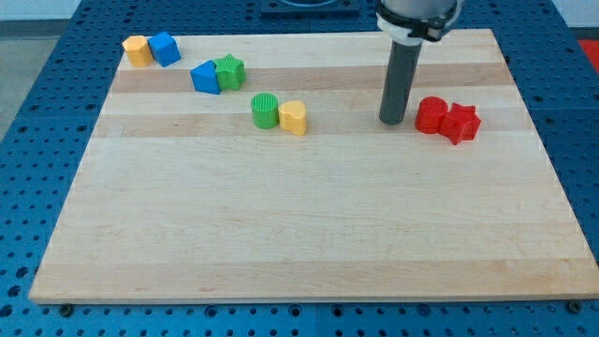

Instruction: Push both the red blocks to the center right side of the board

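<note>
Two red blocks sit touching at the view's right, a little above the board's middle height: a rounded red block (431,115) on the left and a red star-shaped block (460,123) on the right. My tip (391,121) rests on the board just left of the rounded red block, with a small gap between them. The dark rod rises straight up from the tip to the arm at the view's top.
A green cylinder (265,110) and a yellow heart-shaped block (294,118) touch near the upper middle. A blue block (204,77) and a green star (230,71) sit left of them. A yellow block (137,50) and a blue block (165,48) are at the top left corner. The wooden board (309,234) lies on a blue perforated table.
</note>
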You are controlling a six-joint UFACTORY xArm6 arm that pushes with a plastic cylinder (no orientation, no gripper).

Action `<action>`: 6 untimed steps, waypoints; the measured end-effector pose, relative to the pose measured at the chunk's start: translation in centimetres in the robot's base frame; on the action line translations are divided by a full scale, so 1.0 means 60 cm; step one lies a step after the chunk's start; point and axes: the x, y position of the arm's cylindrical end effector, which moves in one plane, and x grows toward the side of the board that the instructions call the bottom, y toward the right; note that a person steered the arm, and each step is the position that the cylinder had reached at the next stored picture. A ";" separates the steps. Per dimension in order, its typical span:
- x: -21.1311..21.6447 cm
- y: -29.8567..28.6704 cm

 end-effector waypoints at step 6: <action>0.013 0.083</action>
